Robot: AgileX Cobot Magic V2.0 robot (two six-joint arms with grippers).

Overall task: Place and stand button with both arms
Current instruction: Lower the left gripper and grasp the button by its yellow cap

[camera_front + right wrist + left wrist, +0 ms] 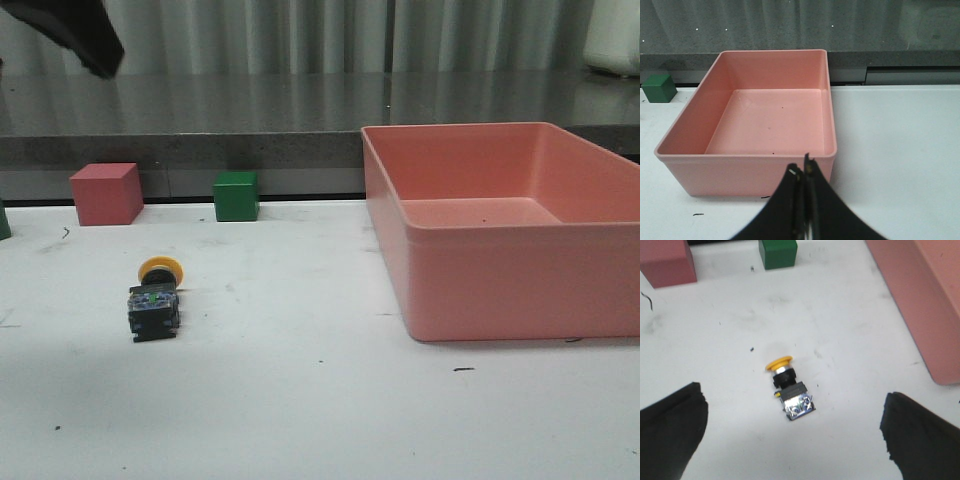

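The button lies on its side on the white table, left of centre, with its yellow cap pointing to the back and its bluish base to the front. It also shows in the left wrist view. My left gripper is wide open and empty above the button, with one finger on each side of the view, apart from the button. Only a black part of the left arm shows at the top left of the front view. My right gripper is shut and empty, just in front of the pink bin.
A large pink bin stands at the right and shows empty in the right wrist view. A pink cube and a green cube stand at the back by a grey ledge.
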